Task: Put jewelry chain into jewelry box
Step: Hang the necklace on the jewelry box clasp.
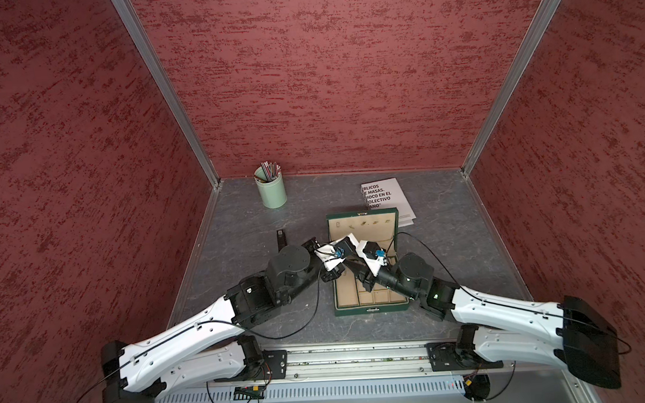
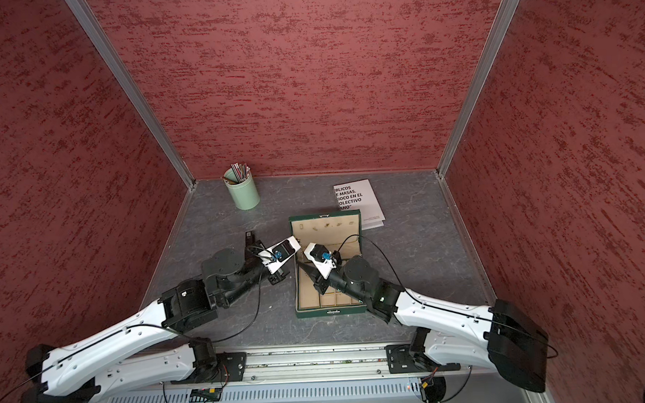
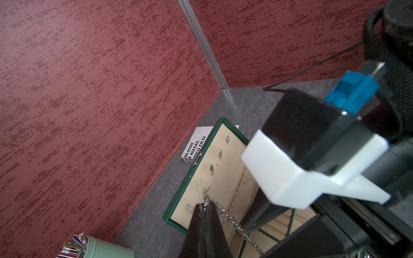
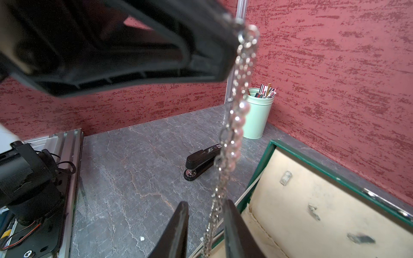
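The jewelry chain (image 4: 237,125) hangs from the clamped left gripper (image 3: 204,206), passing between the 2 parted fingers of the right gripper (image 4: 206,202). Both arms reach inward, meeting over the 9 o'clock edge of the jewelry box (image 1: 372,310).

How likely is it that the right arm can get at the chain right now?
Probably yes: the jewelry chain hangs free from the shut left gripper and passes between the open fingers of the right gripper, with nothing else between them in the right wrist view.
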`<state>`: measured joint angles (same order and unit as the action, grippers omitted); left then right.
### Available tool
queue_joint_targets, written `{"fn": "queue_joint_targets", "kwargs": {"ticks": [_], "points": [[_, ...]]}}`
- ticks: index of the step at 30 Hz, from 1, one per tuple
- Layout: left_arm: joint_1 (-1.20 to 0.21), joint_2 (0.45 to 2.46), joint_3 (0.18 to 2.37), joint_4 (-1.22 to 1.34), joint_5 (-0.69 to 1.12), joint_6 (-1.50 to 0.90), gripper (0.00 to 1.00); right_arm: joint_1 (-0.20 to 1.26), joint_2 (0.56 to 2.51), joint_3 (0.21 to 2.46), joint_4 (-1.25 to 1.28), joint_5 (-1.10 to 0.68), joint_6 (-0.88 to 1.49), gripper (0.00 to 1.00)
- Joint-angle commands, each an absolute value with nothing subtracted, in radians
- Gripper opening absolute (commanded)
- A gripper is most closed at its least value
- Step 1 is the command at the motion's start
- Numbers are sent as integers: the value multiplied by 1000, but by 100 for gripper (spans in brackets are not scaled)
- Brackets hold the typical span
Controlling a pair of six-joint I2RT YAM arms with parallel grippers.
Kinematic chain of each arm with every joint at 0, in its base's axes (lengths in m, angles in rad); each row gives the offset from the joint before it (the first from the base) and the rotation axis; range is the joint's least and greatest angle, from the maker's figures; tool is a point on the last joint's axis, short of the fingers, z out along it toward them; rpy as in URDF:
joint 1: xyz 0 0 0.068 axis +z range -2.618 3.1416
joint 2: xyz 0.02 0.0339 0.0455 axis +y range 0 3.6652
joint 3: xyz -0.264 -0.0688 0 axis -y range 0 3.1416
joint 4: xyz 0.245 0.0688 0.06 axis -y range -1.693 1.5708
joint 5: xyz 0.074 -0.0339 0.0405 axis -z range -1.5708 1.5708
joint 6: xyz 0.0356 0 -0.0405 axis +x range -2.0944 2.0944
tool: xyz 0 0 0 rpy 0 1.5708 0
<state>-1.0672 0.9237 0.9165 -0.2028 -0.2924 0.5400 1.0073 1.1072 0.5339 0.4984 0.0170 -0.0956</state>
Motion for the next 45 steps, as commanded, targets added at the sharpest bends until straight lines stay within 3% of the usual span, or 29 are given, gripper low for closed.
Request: {"fn": "queue_joint_targets", "kwargs": {"ticks": [1,7,23,34,45], "points": [[-1070,917,949,-193,-284,549,0,1017,1099,561,538,53,-108,28],[-1071,919,953,-194,-285,552,0,1017,1085,553,531,59,-110,20],[-1071,921,966,-195,-287,555,0,1017,1052,529,510,72,-111,15],[-1071,922,972,-195,-285,555,0,1016,1034,519,487,73,-108,1],[-1071,923,934,-180,-308,489,0,1015,958,570,359,198,-59,0]]}}
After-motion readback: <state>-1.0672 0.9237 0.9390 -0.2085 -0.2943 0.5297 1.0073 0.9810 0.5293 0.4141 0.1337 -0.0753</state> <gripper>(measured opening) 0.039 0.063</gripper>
